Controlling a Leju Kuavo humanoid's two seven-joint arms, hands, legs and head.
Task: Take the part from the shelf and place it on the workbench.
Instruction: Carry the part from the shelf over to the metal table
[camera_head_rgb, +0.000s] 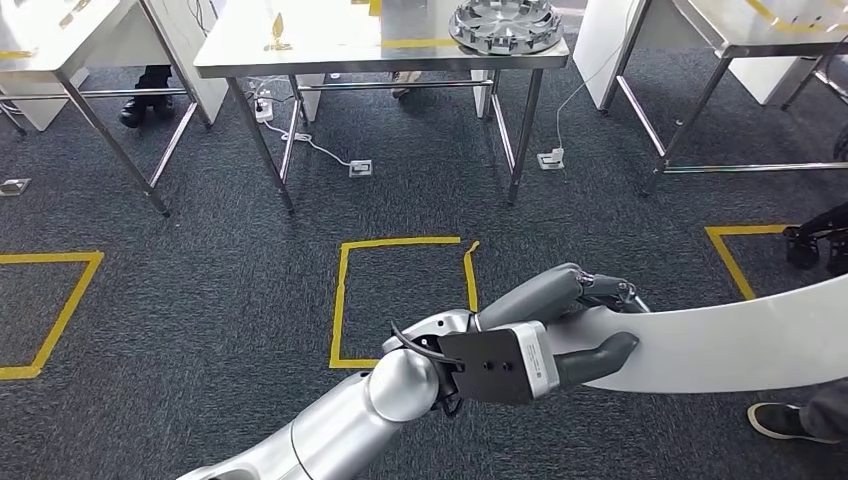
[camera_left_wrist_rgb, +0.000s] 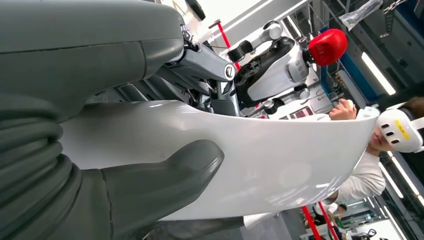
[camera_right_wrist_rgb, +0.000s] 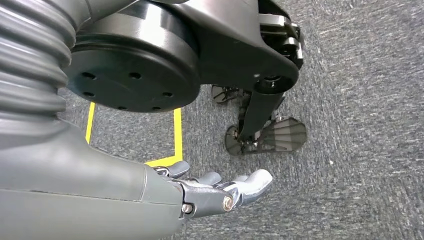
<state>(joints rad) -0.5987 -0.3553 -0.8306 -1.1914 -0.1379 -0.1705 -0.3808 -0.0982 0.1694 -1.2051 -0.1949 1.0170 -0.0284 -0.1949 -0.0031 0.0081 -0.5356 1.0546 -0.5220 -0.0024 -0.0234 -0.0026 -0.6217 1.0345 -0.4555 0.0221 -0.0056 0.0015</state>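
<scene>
My left hand (camera_head_rgb: 560, 330) grips a long white curved panel (camera_head_rgb: 740, 340), which runs off the right edge of the head view above the carpet. In the left wrist view the thumb (camera_left_wrist_rgb: 165, 185) presses on the glossy white panel (camera_left_wrist_rgb: 270, 160), with the darker fingers behind it. A steel workbench (camera_head_rgb: 330, 50) stands ahead across the carpet, with a silver wheel cover (camera_head_rgb: 505, 25) at its right end. My right hand (camera_right_wrist_rgb: 220, 192) hangs over the carpet, fingers loosely extended and holding nothing.
Yellow tape squares (camera_head_rgb: 400, 300) mark the grey carpet between me and the workbench. More steel tables (camera_head_rgb: 60, 50) stand left and right. A person in a white headset (camera_left_wrist_rgb: 395, 132) stands beyond the panel. Someone's shoe (camera_head_rgb: 785, 420) is at the lower right. Cables and a socket box (camera_head_rgb: 360, 167) lie under the bench.
</scene>
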